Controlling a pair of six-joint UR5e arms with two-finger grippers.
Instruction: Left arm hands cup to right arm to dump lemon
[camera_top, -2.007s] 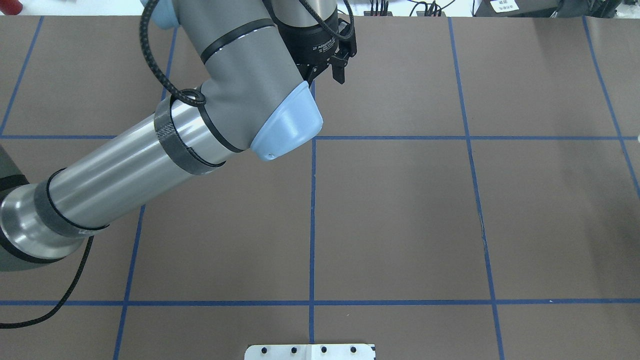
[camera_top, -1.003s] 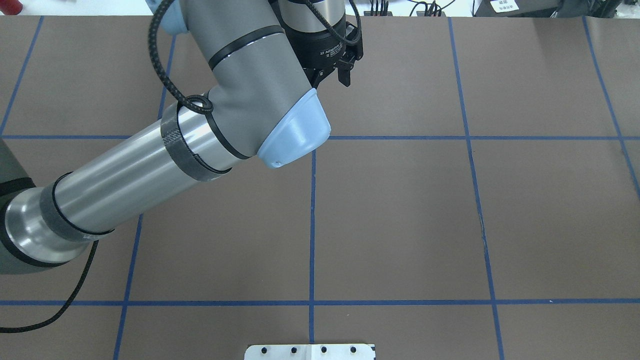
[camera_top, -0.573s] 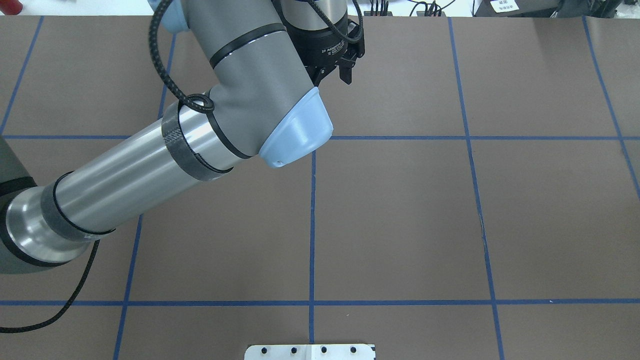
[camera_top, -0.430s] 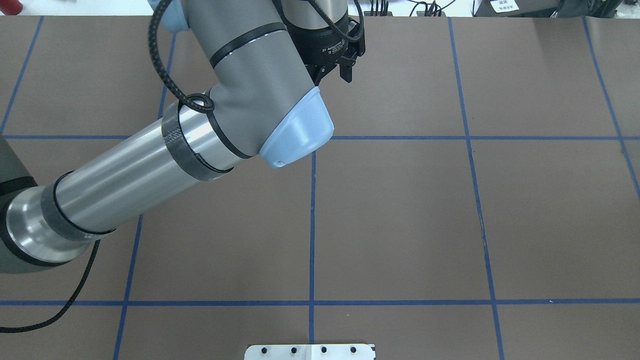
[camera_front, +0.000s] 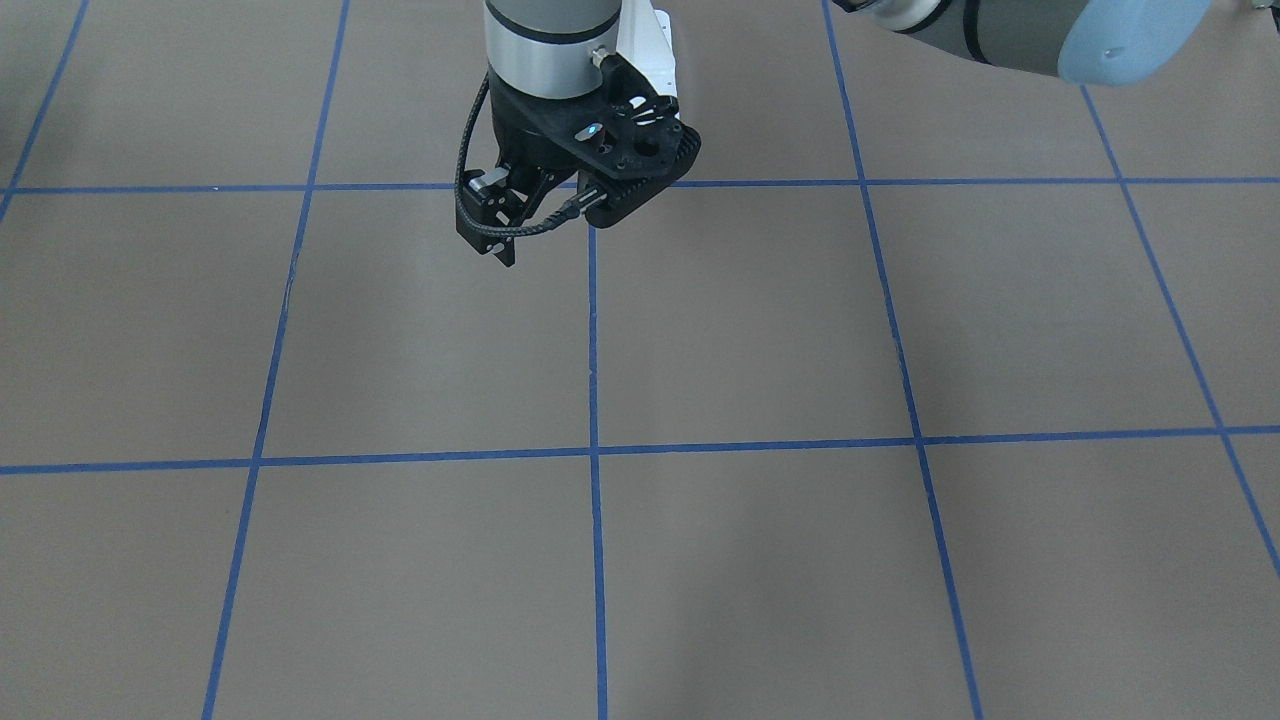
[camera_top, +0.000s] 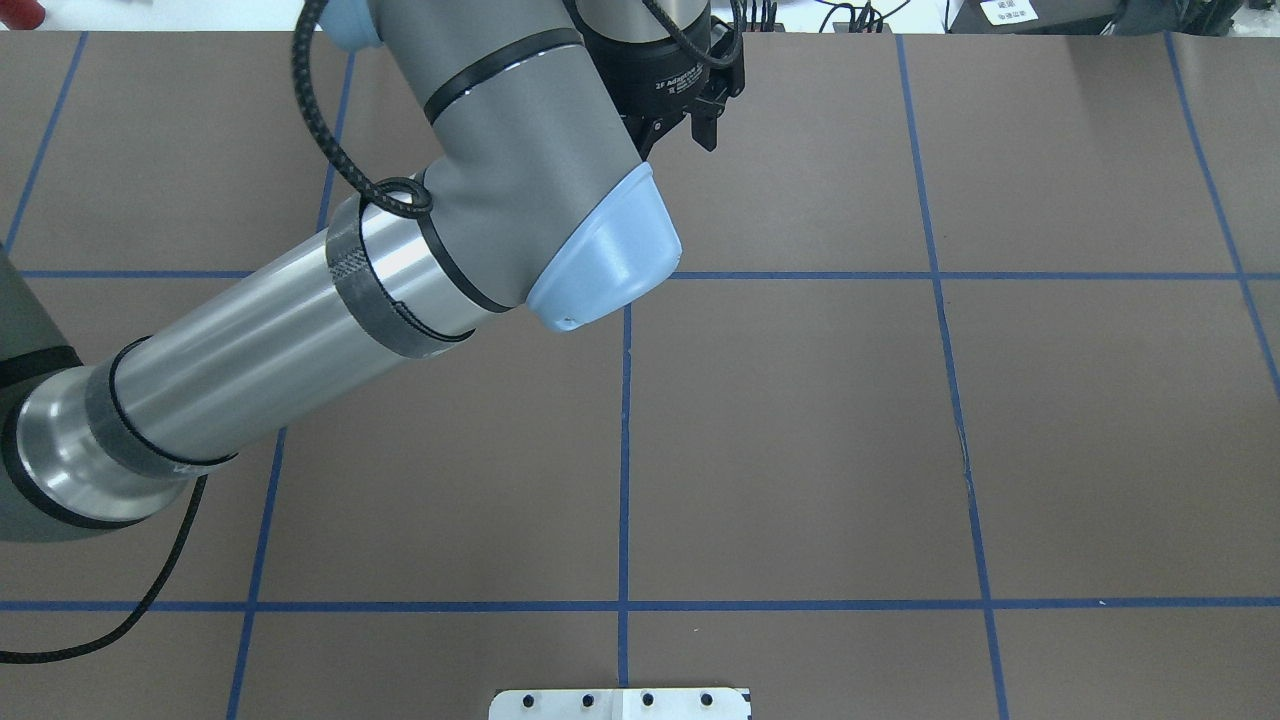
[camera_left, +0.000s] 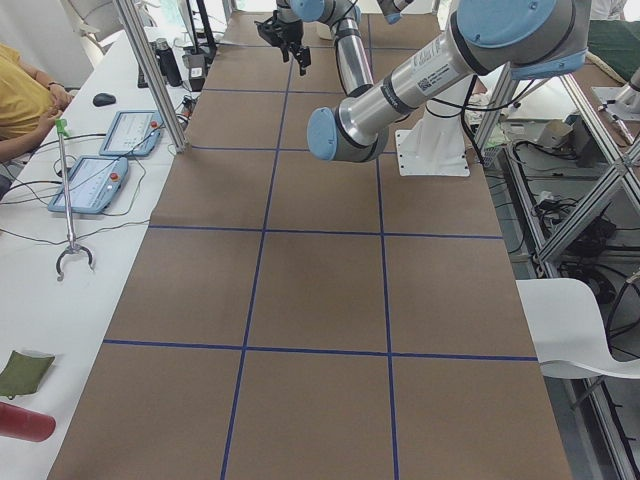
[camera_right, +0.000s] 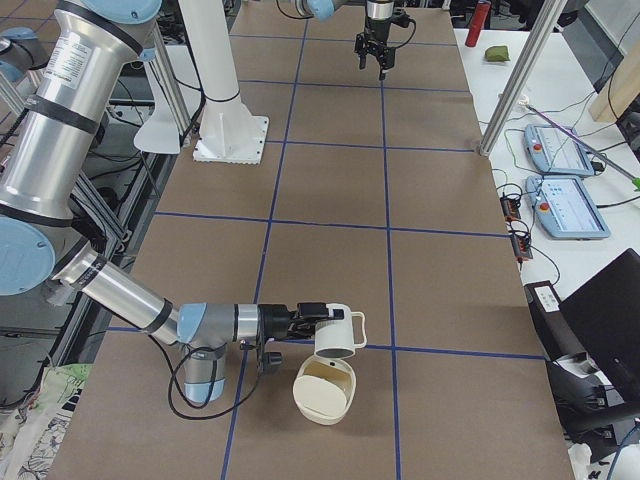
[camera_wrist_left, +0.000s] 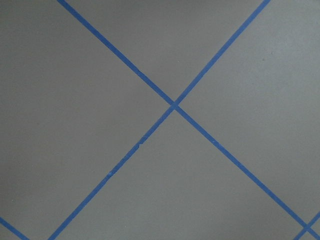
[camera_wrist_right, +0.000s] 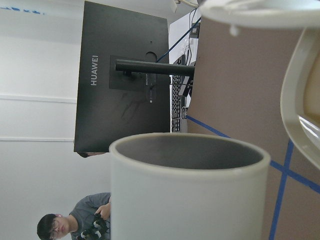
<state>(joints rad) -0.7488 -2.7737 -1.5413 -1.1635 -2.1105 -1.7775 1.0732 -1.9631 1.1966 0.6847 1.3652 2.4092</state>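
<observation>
A: Entry, dump step. The cup (camera_right: 338, 332) hangs just above the white bowl (camera_right: 318, 412), at the tip of the right gripper (camera_right: 306, 318). It is tipped well over, mouth on the bowl's side, handle on the side away from the gripper. Grip state on the right: closed on the cup. The fingers show only in the side view, and the right wrist view gives the cup's rim but no pads.

B: Lemon?

A: Not made out in any view. The part of the cup's inside that shows is plain grey. The bowl's inside looks tan, but it is too small to say what lies in it.

B: Left side?

A: The left gripper (camera_top: 680, 135) is spread and holds nothing. It is well apart from the bowl, at the other end of the table (camera_right: 330, 190). Its wrist view shows only blue tape lines (camera_wrist_left: 173, 105). Judged clear of the work.

B: Notes for a clean pour?

A: Judgement only.
- Hold the cup's mouth over the bowl's middle, not over its rim.
- Roll the wrist slowly, so a round fruit rolls out rather than jumps.
- Stay low over the bowl so nothing bounces out.
- Mind the two rims. They look close, and a knock could shift the bowl.
- Confirm the lemon is in the bowl before righting the cup.
</observation>
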